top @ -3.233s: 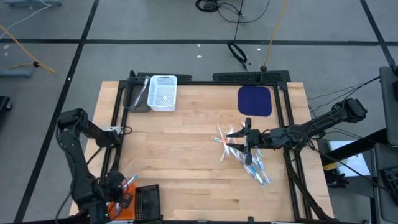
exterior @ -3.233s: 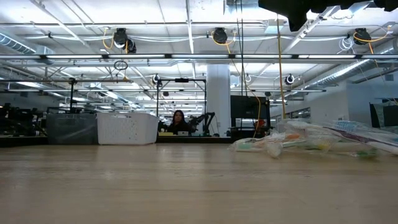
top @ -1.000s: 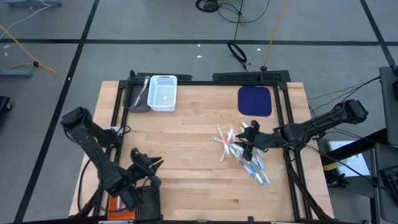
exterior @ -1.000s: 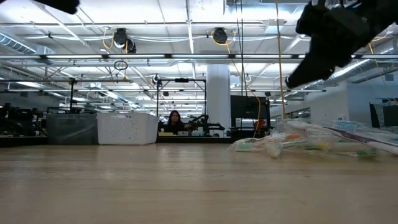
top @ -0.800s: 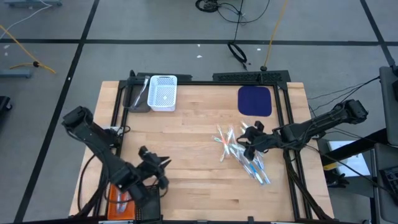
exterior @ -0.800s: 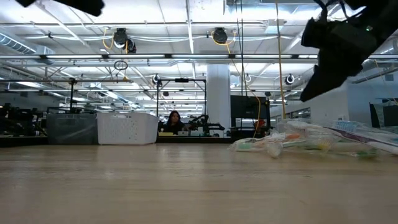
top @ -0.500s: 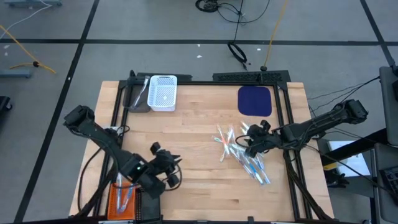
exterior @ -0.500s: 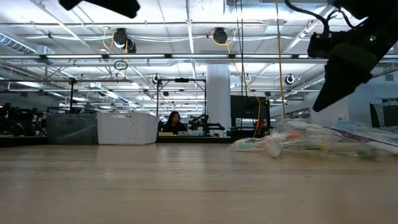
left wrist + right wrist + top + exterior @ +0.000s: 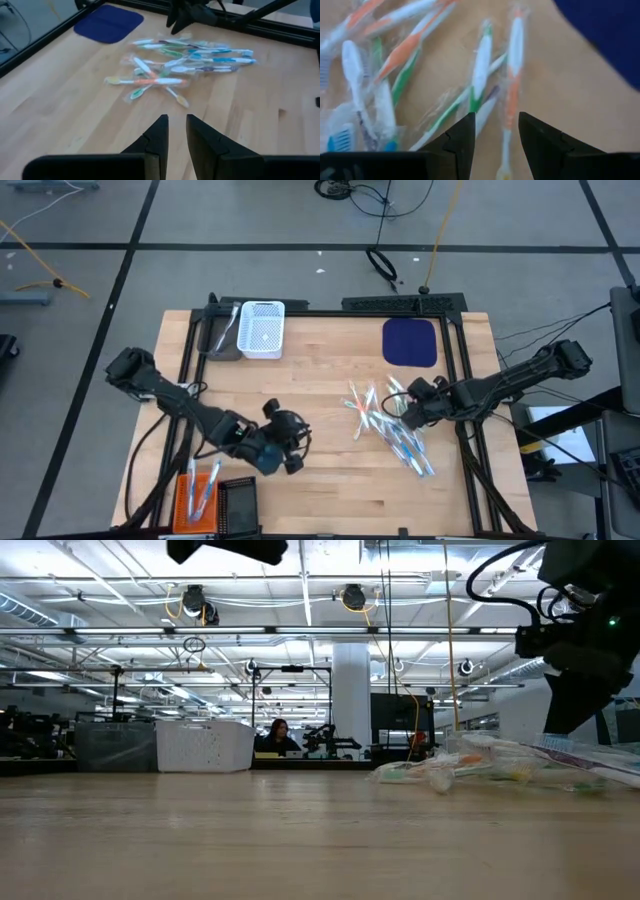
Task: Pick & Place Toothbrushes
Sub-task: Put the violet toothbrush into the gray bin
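The toothbrushes (image 9: 385, 425) lie in a loose pile in clear wrappers on the right half of the wooden table; they also show in the left wrist view (image 9: 185, 67) and close up in the right wrist view (image 9: 480, 75). My right gripper (image 9: 404, 410) hangs open above the pile's far right part, tipped downward, with its fingers (image 9: 462, 132) clear of the brushes. My left gripper (image 9: 300, 444) hovers over the table's middle near part, left of the pile and pointing toward it. It is open by a narrow gap (image 9: 177, 132) with nothing in it.
A white basket (image 9: 262, 330) and a dark grey one (image 9: 220, 335) stand at the far left. A dark blue mat (image 9: 410, 342) lies at the far right. An orange tray (image 9: 200, 495) with a few toothbrushes sits off the near left corner. A black frame rims the table.
My left gripper has swung from the near left corner toward the table's right, out over the wood toward the pile, rolling as it went. My right gripper has tipped steeply downward and sunk a long way over the pile's far end. The toothbrushes have not moved.
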Tool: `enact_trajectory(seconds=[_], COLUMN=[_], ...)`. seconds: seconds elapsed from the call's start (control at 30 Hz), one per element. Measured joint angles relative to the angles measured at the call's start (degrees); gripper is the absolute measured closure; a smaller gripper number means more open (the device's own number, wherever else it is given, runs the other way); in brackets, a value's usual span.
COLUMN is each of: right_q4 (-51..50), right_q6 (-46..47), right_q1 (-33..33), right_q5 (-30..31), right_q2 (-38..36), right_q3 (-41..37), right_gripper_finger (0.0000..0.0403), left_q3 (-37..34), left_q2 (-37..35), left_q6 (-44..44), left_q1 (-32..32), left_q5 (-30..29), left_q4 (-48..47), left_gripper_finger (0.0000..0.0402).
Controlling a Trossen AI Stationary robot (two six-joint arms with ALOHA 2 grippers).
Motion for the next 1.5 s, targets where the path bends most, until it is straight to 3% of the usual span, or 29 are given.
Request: enact_trajectory(seconds=[0.23,0.4,0.5,0.67,0.97,1.5], right_q4=[5.9,5.9,6.8,9.9,10.8,14.7], right_q6=[0.0,1.4,1.5,0.6,-1.6,-13.5], right_q1=[0.0,0.0,0.0,0.0,0.0,0.1], right_q5=[-2.6,-2.8,-4.1,-4.3,-3.9,2.3], right_q2=[0.0,0.0,0.0,0.0,0.0,0.0], right_q3=[-4.4,-6.1,-6.6,-6.8,-5.9,4.1], right_gripper_finger=[0.0261,0.0271,0.0304,0.0392,0.0402,0.0403], left_q3=[0.0,0.0,0.0,0.0,0.0,0.0], left_q2=[0.0,0.0,0.0,0.0,0.0,0.0], left_q6=[3.5,3.7,3.7,4.4,4.6,5.2], left_q1=[3.2,4.1,4.3,4.3,4.3,4.6], left_q5=[4.5,4.5,4.5,4.6,4.6,4.6], left_q4=[3.0,3.0,3.0,3.0,3.0,5.6], left_gripper_finger=[0.0334,0.0334,0.0334,0.0334,0.0334,0.0334])
